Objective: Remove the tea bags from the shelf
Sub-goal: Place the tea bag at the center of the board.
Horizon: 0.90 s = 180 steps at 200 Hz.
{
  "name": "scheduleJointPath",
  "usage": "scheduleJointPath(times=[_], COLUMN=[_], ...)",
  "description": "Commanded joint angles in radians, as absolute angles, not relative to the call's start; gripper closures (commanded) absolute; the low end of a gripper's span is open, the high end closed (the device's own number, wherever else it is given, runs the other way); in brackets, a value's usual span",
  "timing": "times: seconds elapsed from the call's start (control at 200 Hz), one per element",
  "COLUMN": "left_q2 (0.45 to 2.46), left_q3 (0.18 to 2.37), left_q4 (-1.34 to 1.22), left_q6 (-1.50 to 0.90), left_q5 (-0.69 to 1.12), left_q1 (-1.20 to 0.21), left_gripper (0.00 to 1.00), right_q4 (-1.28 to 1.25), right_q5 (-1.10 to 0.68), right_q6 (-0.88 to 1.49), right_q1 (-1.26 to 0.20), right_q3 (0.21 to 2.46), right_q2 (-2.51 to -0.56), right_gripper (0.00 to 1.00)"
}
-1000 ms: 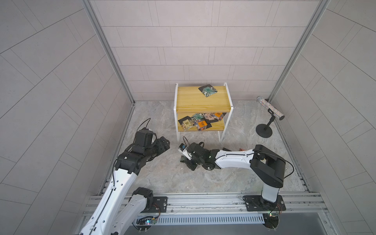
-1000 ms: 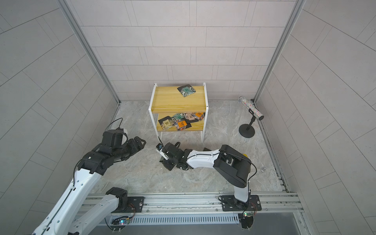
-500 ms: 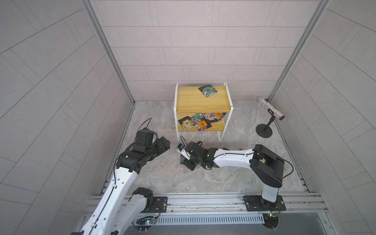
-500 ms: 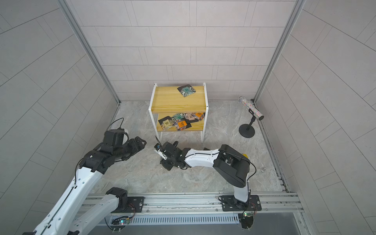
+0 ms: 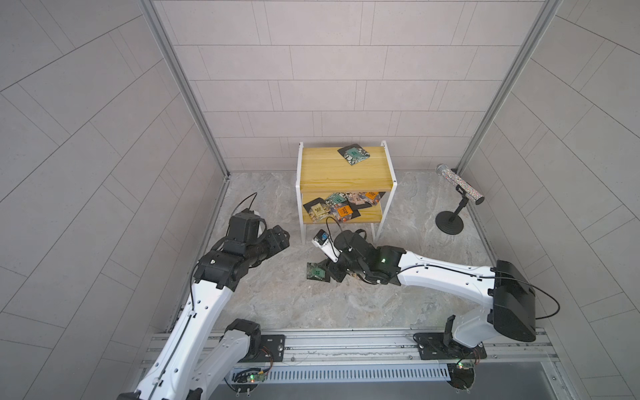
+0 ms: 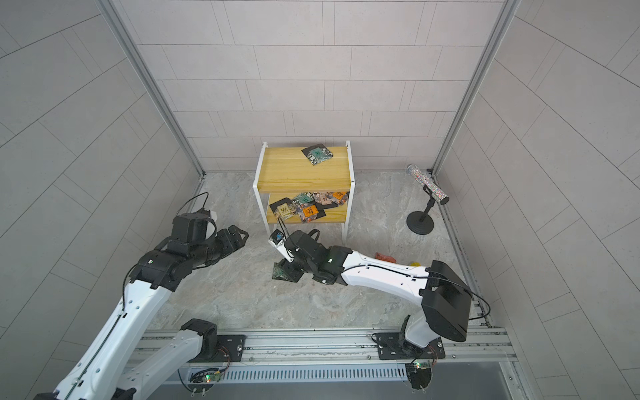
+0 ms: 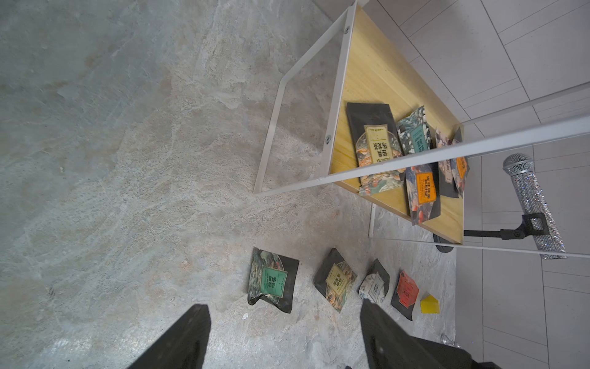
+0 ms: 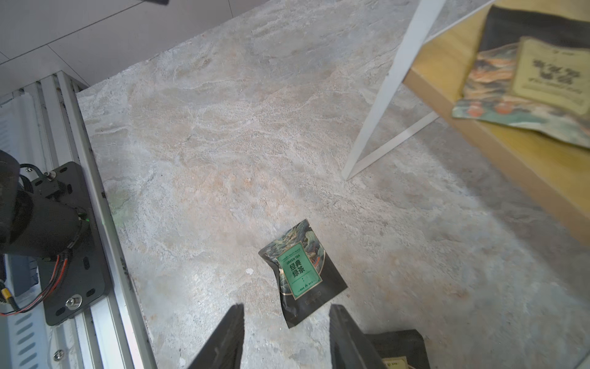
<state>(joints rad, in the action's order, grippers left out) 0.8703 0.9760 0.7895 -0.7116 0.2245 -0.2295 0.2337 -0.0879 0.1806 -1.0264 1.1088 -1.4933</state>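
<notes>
Both claws apart, empty: right gripper over green tea sachet on floor, left gripper hovering. On shelf, tea bags likely light, floppy, slick; pinch an overhanging corner.

Robot test booth, lab sort. Closed in on three sides by grey tile-look wall panels and aluminium corner posts; stone-print floor; left arm and right arm bolted to a metal rail in front; bare wiring underneath.
</notes>
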Motion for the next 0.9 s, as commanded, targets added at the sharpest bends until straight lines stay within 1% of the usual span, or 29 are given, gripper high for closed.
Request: scheduleJointPath(times=[0.0,0.175,0.475,0.655,0.71,0.896], left_q2=[0.885,0.917,0.982,0.999,1.009,1.052], left_q3=[1.028,1.083,1.207,1.3,1.331,1.415], left_q4=[0.802,0.802,0.813,0.822,0.829,0.844], left_q6=[-0.674,-0.663,-0.65,-0.65,-0.647,-0.646], left_q5=[0.239,0.246,0.211,0.207,0.21,0.237], left_q1=[-0.236,-0.266,-0.36,-0.371,-0.371,-0.371], left_gripper=[0.18,0.18,0.18,0.18,0.18,0.18], right_q4=[0.33,0.416,0.6,0.748,0.782,0.845], right_q5=[-0.06,-0.052,-0.06,-0.05,-0.053,-0.083], right_q6=[0.188,0.204,0.238,0.226,0.231,0.257], right_q1=[-1.015,-0.983,-0.903,-0.853,-0.83,-0.74], right_q3=[1.11,1.149,1.31,1.504,1.561,1.717], right_q2=[-1.434,-1.365,-1.3,-1.327,-1.341,-1.394], right_gripper=[0.51,0.46,0.44,0.41,0.39,0.39])
